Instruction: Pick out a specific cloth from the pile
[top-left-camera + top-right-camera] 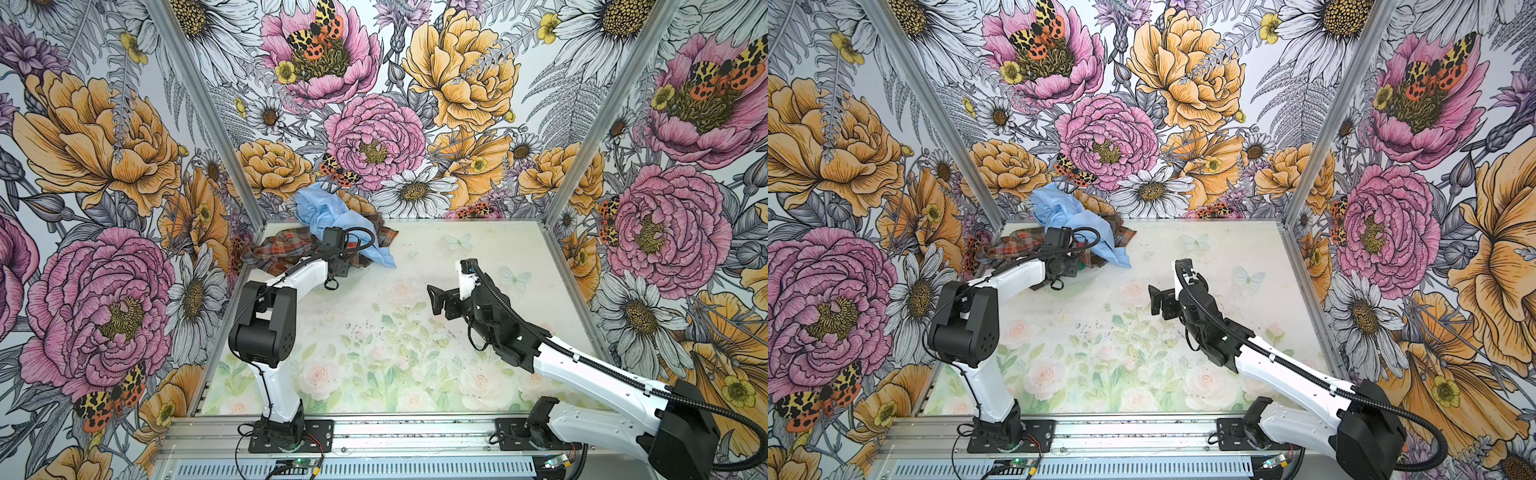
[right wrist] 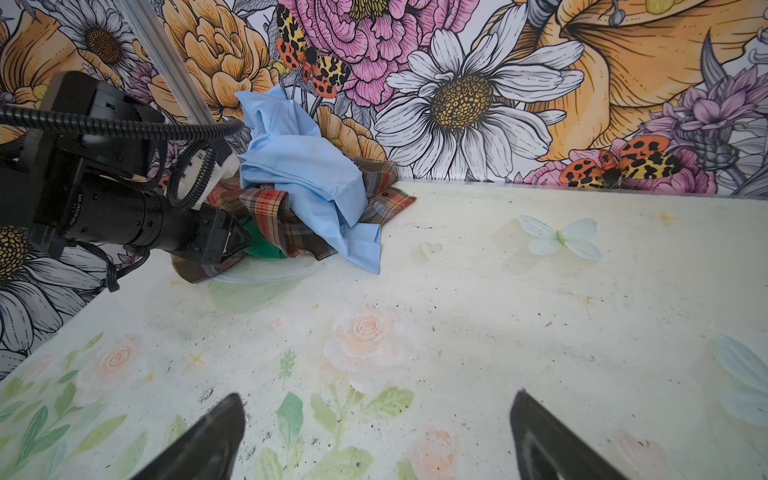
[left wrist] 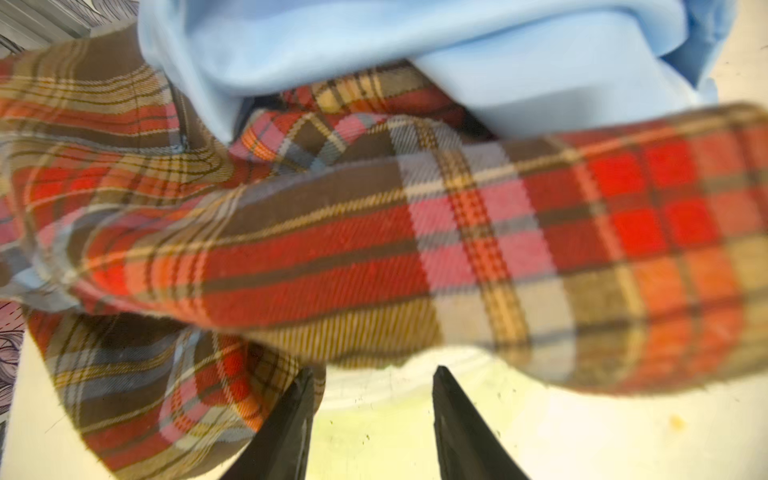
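The right gripper (image 2: 379, 397) hangs over the pale floral desk (image 2: 498, 311), jaws wide apart and empty. Farther back, the left gripper (image 3: 374, 370) sits against the brown-orange plaid shirt (image 3: 374, 249), jaws apart. The small emerald-green cloth (image 2: 264, 247) peeks from under that shirt, in the pile (image 1: 309, 208) topped by a light blue cloth (image 2: 299, 166) in the far left corner.
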Robot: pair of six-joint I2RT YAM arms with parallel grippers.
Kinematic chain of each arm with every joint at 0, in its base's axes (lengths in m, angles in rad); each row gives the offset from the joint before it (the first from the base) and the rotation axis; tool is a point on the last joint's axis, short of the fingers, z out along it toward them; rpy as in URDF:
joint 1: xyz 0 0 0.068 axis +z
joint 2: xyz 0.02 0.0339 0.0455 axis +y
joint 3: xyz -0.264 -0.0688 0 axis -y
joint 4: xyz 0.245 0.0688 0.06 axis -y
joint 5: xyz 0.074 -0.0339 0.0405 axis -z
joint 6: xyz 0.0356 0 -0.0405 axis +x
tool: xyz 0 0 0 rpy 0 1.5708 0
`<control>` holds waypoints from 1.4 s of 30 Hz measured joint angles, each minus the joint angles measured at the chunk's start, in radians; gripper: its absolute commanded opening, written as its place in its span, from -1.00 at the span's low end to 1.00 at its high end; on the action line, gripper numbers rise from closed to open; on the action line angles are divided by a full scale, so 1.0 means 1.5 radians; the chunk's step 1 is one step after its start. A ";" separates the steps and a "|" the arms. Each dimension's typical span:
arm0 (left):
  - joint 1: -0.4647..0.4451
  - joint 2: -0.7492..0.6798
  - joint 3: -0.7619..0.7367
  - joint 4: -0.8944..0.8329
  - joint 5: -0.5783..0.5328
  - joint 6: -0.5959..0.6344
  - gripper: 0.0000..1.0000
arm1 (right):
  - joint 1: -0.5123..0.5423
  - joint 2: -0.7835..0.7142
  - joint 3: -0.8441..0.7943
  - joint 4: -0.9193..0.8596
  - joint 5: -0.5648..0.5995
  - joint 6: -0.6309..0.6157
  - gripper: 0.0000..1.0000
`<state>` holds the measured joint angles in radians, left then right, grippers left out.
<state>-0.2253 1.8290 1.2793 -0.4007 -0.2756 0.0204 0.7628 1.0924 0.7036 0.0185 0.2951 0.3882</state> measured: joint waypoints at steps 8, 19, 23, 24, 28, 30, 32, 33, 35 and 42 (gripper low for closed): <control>0.025 -0.061 -0.004 0.013 0.050 -0.035 -0.06 | 0.000 -0.024 -0.005 -0.005 0.000 0.018 0.99; 0.019 -0.001 0.000 0.036 0.074 -0.051 -0.22 | -0.008 -0.043 -0.011 -0.027 -0.002 0.057 0.99; 0.011 0.044 0.000 0.040 0.038 -0.048 -0.22 | -0.012 -0.043 -0.012 -0.027 -0.003 0.060 0.99; 0.010 0.051 0.000 0.042 0.030 -0.046 -0.22 | -0.012 -0.043 -0.013 -0.028 -0.003 0.060 0.99; 0.005 0.066 0.009 0.058 -0.002 -0.029 -0.20 | -0.014 -0.043 -0.016 -0.030 -0.003 0.060 0.99; 0.004 0.075 0.028 0.063 -0.010 -0.020 -0.20 | -0.017 -0.043 -0.018 -0.030 -0.005 0.060 0.99; 0.004 0.086 0.050 0.065 -0.017 -0.013 -0.19 | -0.021 -0.043 -0.019 -0.030 -0.005 0.060 0.99; 0.003 0.093 0.060 0.067 -0.021 -0.008 -0.19 | -0.021 -0.043 -0.019 -0.030 -0.005 0.060 0.99; 0.002 0.101 0.071 0.070 -0.029 -0.001 -0.22 | -0.024 -0.044 -0.020 -0.030 -0.006 0.060 0.99; -0.004 0.121 0.083 0.067 -0.038 0.019 -0.66 | -0.037 -0.044 -0.022 -0.030 -0.008 0.060 0.99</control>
<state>-0.2317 2.0102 1.4033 -0.3004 -0.3328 0.0483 0.7074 1.0267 0.6701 -0.0265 0.2832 0.4786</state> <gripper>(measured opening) 0.208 0.995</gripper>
